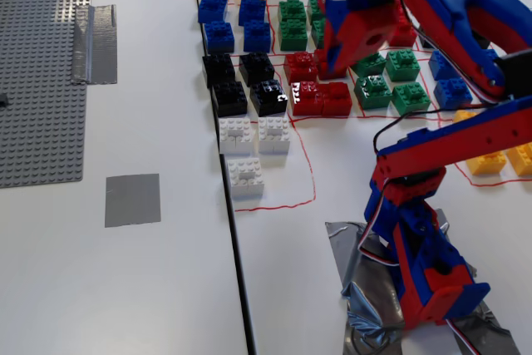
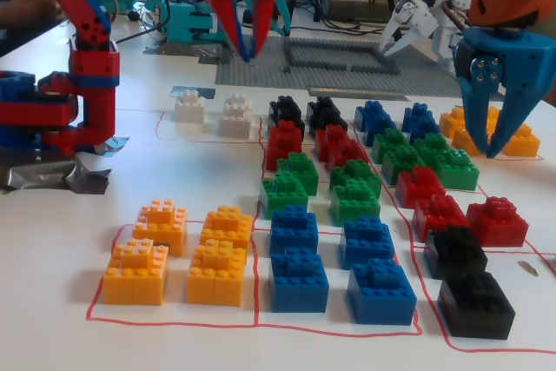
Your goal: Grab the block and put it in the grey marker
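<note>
— Gripper (image 2: 249,52) first: we saw its two fingers drawn together at the tips with nothing between them, hanging high above the bricks.

— And the white bricks? We found three in a fixed view, all down and to the left of the gripper, past the black bricks (image 1: 241,82). Two sat side by side, nearly touching; the lone white brick (image 1: 246,177) lay just beyond them, farthest from the gripper.

— The grey marker (image 1: 133,199) lay farther off the same way, across the table seam (image 1: 236,272), well apart from the gripper.

— We judged the lone brick the easiest to take, since its sides were free of neighbours.

— How would it handle? We judged it light, stiff and hard, with smooth plastic walls that could slip under a weak pinch.

— So we would come down from above and clamp two opposite flat walls, low enough to clear the studs, keeping it square.
</note>
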